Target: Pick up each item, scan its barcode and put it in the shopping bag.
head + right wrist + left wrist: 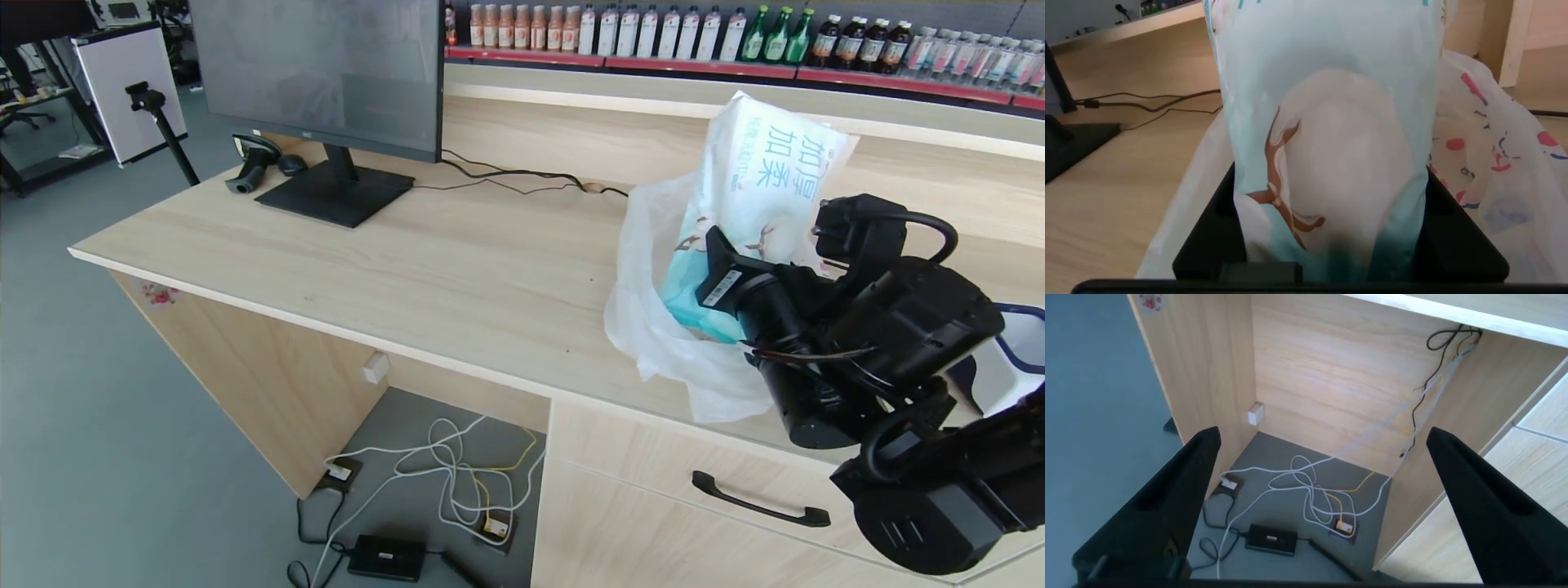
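A tall white and teal tissue pack (pixel 767 171) stands tilted inside the white plastic shopping bag (pixel 653 327) at the right of the wooden counter (pixel 457 261). My right gripper (pixel 718 273) is shut on the lower part of the pack. In the right wrist view the tissue pack (pixel 1331 139) sits between my right gripper's (pixel 1331 237) black fingers, with the shopping bag (pixel 1503 180) spread around it. My left gripper (pixel 1323 514) hangs open with nothing in it, at about the counter's level, facing the open bay with cables (pixel 1315 490) on the floor.
A handheld barcode scanner (pixel 249 167) and a mouse (pixel 291 164) lie beside the monitor (pixel 326 73) at the counter's back left. A blue-rimmed white container (pixel 1012 359) shows at the right edge. Bottle shelves (pixel 735 37) line the back. A drawer handle (pixel 759 502) sits below the counter.
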### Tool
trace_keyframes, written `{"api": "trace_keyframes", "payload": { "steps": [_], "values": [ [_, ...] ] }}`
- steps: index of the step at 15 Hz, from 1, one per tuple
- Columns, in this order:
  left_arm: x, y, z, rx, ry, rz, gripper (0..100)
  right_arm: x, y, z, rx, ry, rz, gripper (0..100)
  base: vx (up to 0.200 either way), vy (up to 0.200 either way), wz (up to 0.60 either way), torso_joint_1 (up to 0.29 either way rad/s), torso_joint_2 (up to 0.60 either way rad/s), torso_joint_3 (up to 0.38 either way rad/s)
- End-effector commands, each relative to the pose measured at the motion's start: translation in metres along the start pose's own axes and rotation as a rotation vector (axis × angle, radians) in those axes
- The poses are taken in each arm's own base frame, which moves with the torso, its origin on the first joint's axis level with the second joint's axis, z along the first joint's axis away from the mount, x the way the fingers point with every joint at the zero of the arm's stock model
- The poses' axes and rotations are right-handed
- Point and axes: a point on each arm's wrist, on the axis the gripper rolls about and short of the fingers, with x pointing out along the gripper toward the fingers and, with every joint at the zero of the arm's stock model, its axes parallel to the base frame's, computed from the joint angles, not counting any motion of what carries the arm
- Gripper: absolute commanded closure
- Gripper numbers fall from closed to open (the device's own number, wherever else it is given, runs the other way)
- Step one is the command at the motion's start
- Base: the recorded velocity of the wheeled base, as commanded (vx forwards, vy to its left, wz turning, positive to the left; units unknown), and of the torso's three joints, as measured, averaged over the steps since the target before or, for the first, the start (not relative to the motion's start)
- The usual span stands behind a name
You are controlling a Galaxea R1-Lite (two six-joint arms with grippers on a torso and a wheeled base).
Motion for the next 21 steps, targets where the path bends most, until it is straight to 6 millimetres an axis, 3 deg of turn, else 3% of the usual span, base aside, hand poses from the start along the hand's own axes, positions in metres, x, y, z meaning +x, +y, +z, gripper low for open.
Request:
{"api": "trace_keyframes", "payload": {
  "steps": [1,3,10,21],
  "values": [
    [0.0,0.0,0.0,0.0,-0.001,0.001,0,-0.006,0.005,-0.004,0.003,0.02,0.001,100,0.0,0.0,0.0,0.0,0.0,0.0],
    [0.0,0.0,0.0,-0.002,-0.001,0.001,0,-0.017,0.01,-0.008,0.001,0.051,0.02,100,0.0,0.0,0.0,0.0,0.0,0.0],
    [0.0,0.0,0.0,0.0,-0.001,0.001,0,-0.014,-0.001,-0.019,-0.027,0.081,0.003,100,0.0,0.0,0.0,0.0,0.0,0.0],
    [0.0,0.0,0.0,0.0,-0.001,0.001,0,-0.014,-0.003,-0.054,-0.082,0.167,-0.003,100,0.0,0.0,0.0,0.0,0.0,0.0]
  ]
}}
